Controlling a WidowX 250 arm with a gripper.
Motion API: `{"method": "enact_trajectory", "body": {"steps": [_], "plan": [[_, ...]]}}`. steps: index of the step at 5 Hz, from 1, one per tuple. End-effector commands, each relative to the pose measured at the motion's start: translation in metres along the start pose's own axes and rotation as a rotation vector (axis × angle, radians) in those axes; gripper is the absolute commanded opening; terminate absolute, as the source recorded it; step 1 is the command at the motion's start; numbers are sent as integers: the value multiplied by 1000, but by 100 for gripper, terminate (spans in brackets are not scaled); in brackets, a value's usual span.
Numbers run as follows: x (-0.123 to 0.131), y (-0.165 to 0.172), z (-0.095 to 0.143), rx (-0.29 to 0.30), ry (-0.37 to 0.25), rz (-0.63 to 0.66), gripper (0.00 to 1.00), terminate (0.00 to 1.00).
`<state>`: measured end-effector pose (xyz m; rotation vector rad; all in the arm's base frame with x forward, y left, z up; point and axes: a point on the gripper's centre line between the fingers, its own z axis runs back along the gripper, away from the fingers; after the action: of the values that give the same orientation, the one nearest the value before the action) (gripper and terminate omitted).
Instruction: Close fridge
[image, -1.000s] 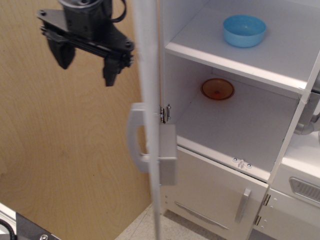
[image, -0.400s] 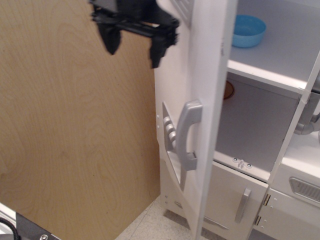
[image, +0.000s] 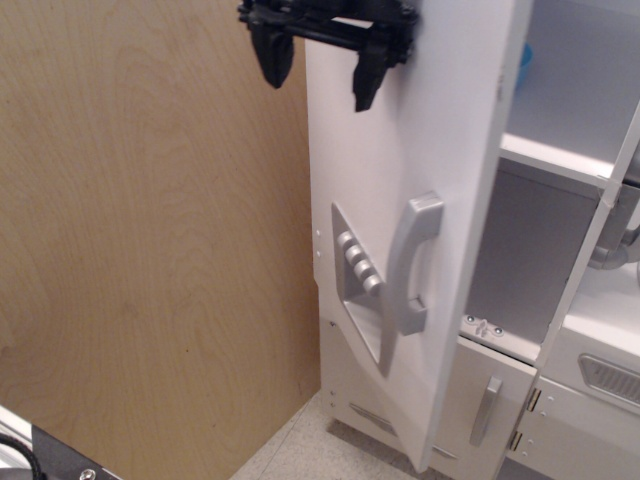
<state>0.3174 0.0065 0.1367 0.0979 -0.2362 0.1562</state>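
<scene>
The white fridge door (image: 430, 140) stands partly swung in, still ajar, with its grey bar handle (image: 412, 262) and grey button panel (image: 358, 262) facing me. Behind it part of the fridge's white shelves (image: 560, 160) shows. My black gripper (image: 320, 58) is at the top of the view, fingers open and empty, with its right finger (image: 368, 70) against the door's outer face near the upper left edge. Its left finger (image: 274, 52) hangs over the wooden panel.
A plywood wall panel (image: 150, 250) fills the left. Below the fridge is a shorter white door with a small grey handle (image: 486, 410). A white unit with a grey vent (image: 608, 380) stands at the right. A dark base edge (image: 50, 455) is at the lower left.
The door has swung from edge-on to mostly covering the shelves, hiding the orange bowl and most of the blue one. My gripper moved right with it, staying open.
</scene>
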Motion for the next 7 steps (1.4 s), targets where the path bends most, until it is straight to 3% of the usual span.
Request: {"method": "enact_trajectory", "body": {"steps": [1, 2, 3, 5, 7], "plan": [[23, -15, 7, -21, -11, 25, 100, 0], [33, -22, -1, -41, 44, 33, 100, 0], [38, -29, -2, -54, 39, 32, 100, 0], [53, -43, -5, -110, -50, 11, 100, 0], [72, -51, -4, -128, -50, 55, 100, 0]]}}
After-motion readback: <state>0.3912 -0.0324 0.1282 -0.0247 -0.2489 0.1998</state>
